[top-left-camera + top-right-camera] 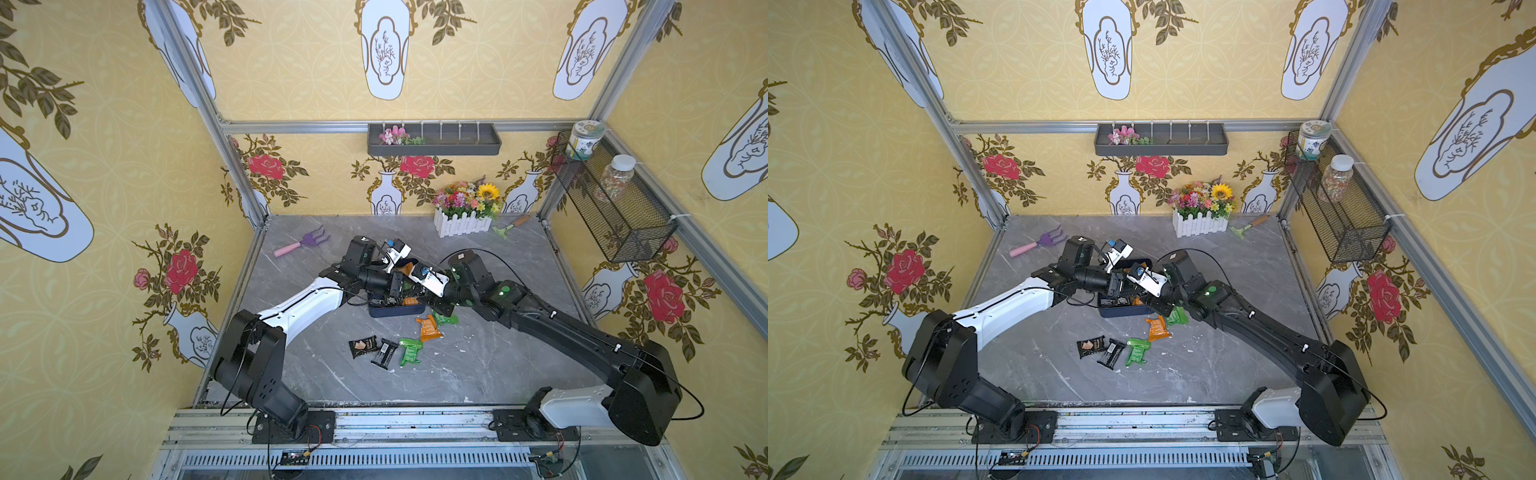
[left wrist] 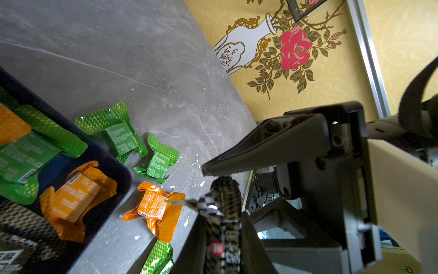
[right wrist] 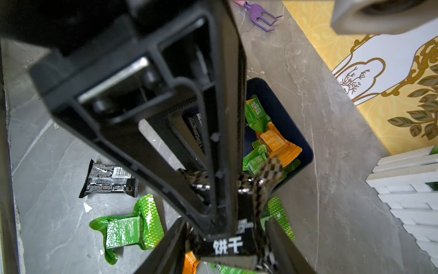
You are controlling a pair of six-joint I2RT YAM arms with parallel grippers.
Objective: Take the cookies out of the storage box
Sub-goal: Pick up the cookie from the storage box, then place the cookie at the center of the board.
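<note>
Room for moving is found mostly on the near half of the worktop (image 1: 478, 374), up to its front edge. The far edge is taken by a rake (image 1: 301, 244), a flower fence (image 1: 463, 226) and a trowel (image 1: 512, 226). The box (image 1: 395, 311) is set near the middle, well apart from every wall.

One black packet (image 2: 224, 227) is pinched by the left fingers (image 3: 219, 220) and held in the air near the box. The right fingers (image 2: 213, 166) are placed on both sides of the same packet, and it cannot be told whether they press it.

Outside the box six cookies (image 1: 428, 328) are counted: three green, one orange, two black. Inside, at least two green, two orange and one black are seen, and part of the inside is hidden.
</note>
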